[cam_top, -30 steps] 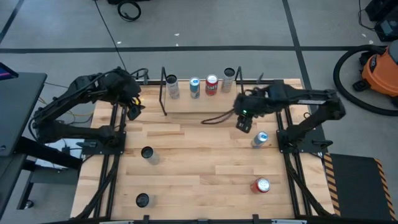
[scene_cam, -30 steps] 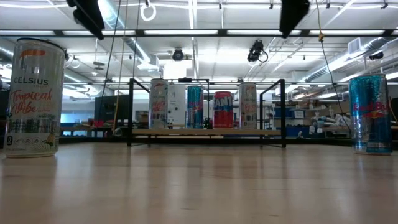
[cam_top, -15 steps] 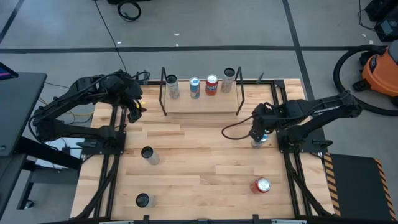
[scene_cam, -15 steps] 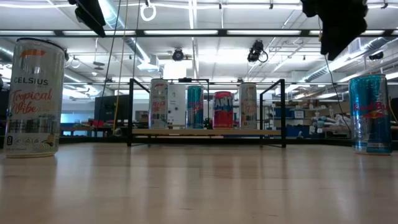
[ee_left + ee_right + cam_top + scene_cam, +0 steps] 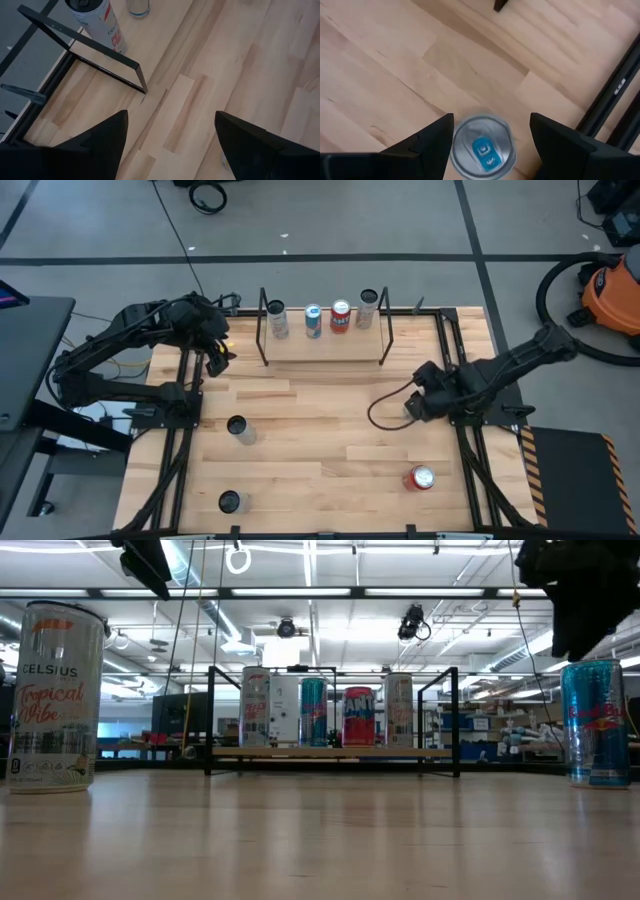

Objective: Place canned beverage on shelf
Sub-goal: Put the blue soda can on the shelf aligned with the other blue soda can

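Blue can [image 5: 481,146] stands upright near the table's [image 5: 320,440] right edge, directly under my right gripper [image 5: 489,131]; its fingers are spread wide either side of the can's top, gripping nothing; in the low view the can shows at the right with the gripper above it. Shelf [image 5: 323,345] sits at the far edge, holding four cans; my left gripper [image 5: 170,132] hangs open and empty by the shelf's left end frame [image 5: 100,55], near the table's far left corner.
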You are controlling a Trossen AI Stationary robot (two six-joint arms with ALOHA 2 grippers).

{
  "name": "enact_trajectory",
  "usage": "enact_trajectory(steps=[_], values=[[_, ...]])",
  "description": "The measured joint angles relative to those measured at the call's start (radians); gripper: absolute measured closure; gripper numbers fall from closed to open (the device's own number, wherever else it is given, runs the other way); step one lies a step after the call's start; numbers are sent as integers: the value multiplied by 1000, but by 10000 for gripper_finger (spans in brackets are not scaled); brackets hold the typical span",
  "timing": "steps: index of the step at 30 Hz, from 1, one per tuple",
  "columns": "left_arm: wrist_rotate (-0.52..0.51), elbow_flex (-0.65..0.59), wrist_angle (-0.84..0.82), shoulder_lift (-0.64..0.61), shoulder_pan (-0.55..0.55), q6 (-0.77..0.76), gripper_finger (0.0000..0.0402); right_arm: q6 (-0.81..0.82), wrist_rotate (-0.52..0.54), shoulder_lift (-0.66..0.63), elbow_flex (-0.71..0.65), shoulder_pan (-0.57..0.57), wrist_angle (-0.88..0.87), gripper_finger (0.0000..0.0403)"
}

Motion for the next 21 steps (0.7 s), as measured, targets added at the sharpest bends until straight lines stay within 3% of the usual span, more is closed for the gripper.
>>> enact_trajectory(steps=[11, 21], values=[[0, 0, 1, 0, 0, 0, 102, 221, 39, 0, -56, 127, 3, 133], [0, 0, 11, 0, 0, 1, 102, 244, 41, 8, -61, 150, 12, 133]])
